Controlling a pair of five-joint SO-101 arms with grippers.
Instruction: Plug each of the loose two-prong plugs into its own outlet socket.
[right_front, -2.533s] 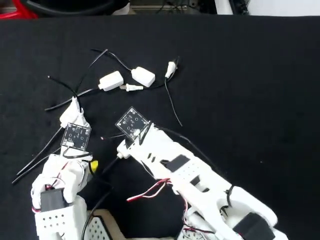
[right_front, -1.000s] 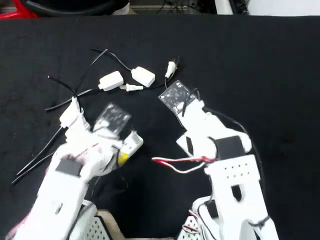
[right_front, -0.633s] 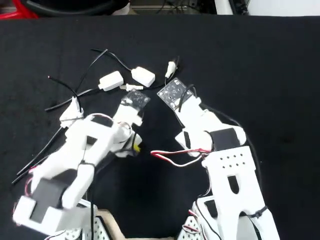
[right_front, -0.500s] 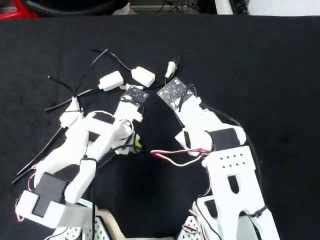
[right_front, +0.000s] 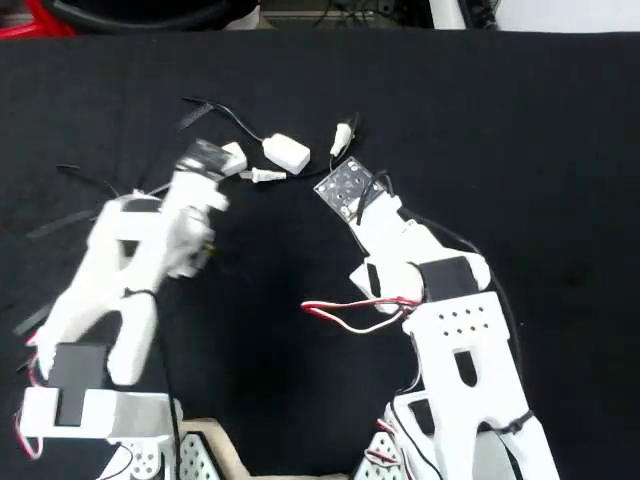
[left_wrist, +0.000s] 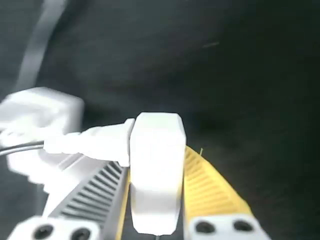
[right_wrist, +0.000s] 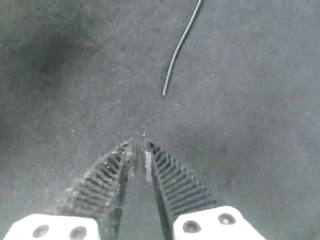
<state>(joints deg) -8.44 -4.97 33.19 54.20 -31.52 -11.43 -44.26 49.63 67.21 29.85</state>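
Note:
My left gripper (left_wrist: 157, 156) is shut on a white outlet socket with a plug (left_wrist: 157, 132) in its side, whose strain relief and black cord (left_wrist: 20, 148) run off to one side. Just beyond it lies a white outlet socket (left_wrist: 41, 114). From above, the left gripper (right_front: 203, 162) sits right against that socket (right_front: 233, 153) at the back left. A third white socket (right_front: 287, 153) lies beside it, with a small loose plug (right_front: 262, 175) in front and another plug (right_front: 342, 135) further right. My right gripper (right_front: 340, 186) is shut on nothing, low over the black cloth (right_wrist: 240, 100).
Black cords (right_front: 205, 110) trail from the sockets and plugs across the back left of the table. A loose wire end (right_wrist: 172, 65) lies ahead of the right gripper (right_wrist: 140, 145). The table's right half (right_front: 540, 150) is bare black cloth.
The left arm has swung from the table's middle out to the back left, closing on the socket with a plug in its side and dragging its cords. The right arm has held still over the last half second.

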